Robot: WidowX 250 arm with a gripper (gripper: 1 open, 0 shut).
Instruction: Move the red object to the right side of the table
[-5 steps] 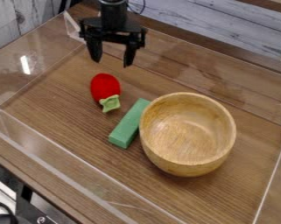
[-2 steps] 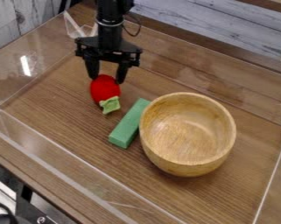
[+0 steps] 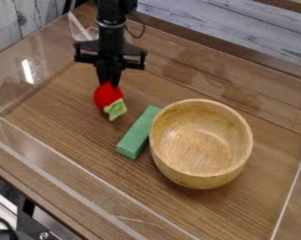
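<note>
Step in hand, grasping: your fingers (image 3: 109,82) are closing narrowly on the red toy (image 3: 109,99); next move, judged: lifting, then carrying it rightward.

A large round, pale tan wooden bowl (image 3: 202,145) sits right of centre in the lower half of the frame, its hollow open upward. Just beside its left edge, near the centre of the frame, lies a green rectangular block (image 3: 138,132), slanting from upper right to lower left. Dark cables and hardware (image 3: 25,221), too small to identify, show in the lower left corner of the frame.
</note>
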